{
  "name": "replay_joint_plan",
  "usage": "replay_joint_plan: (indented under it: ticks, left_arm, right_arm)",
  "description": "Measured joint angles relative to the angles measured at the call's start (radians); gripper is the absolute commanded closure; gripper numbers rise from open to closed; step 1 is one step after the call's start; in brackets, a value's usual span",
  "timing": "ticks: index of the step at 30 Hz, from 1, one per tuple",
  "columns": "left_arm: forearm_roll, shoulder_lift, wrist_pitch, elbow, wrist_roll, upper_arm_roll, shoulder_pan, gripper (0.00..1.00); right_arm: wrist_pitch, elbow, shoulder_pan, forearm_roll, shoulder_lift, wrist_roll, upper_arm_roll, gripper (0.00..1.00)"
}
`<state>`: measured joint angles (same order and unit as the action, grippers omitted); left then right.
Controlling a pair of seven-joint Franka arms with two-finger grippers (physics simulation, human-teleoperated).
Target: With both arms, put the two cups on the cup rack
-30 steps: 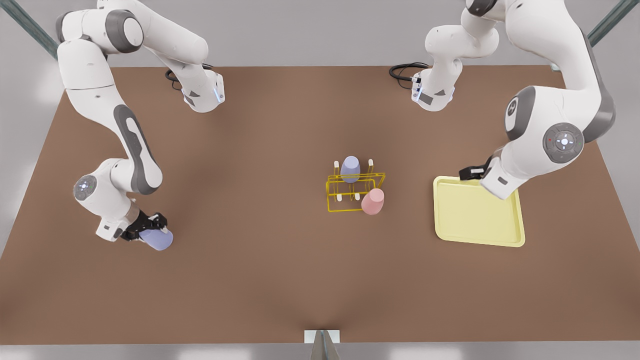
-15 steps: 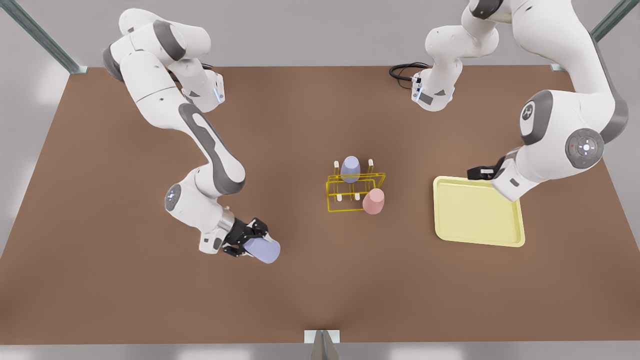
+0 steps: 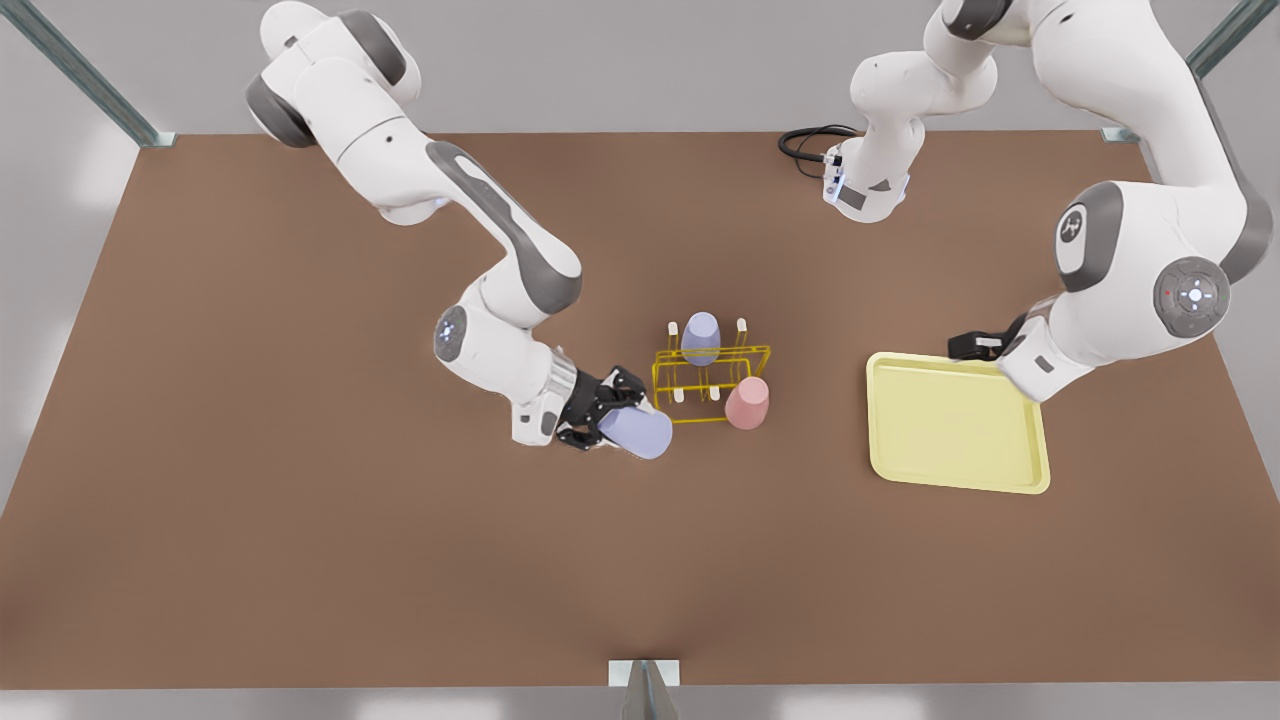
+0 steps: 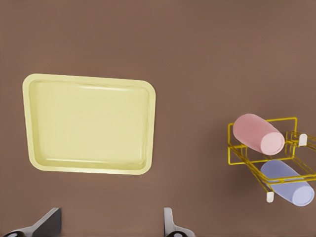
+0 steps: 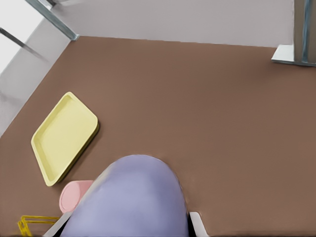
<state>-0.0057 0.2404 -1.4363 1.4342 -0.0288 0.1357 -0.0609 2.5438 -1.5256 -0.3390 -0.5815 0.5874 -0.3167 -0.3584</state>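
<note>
Near the middle of the brown table (image 3: 300,560) we see the right gripper (image 3: 600,418) clamped on a pale lavender tapered cup (image 3: 638,433), held tilted just beside the thin yellow wire rack (image 3: 708,384) on the front view's left. A second lavender cup (image 3: 701,337) and a salmon pink cup (image 3: 747,402) already sit on the rack. Our left gripper (image 4: 111,227) hovers with fingers (image 4: 170,224) spread above the flat pale-yellow tray (image 3: 955,425), well apart from the rack.
</note>
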Motion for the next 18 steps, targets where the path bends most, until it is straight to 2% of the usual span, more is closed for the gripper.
replay_joint_plan:
  ticks: [11,18]
  left_arm:
    - [0.002,-0.003,0.017,0.001,0.048,0.004,0.006,0.0]
    - [0.003,-0.003,0.032,0.0,0.062,0.007,0.007,0.0]
  right_arm:
    - [-0.085,0.01,-0.017,-0.002,0.023,0.153,-0.007,0.2]
    - [-0.156,0.087,-0.026,0.002,0.086,0.211,-0.006,0.2]
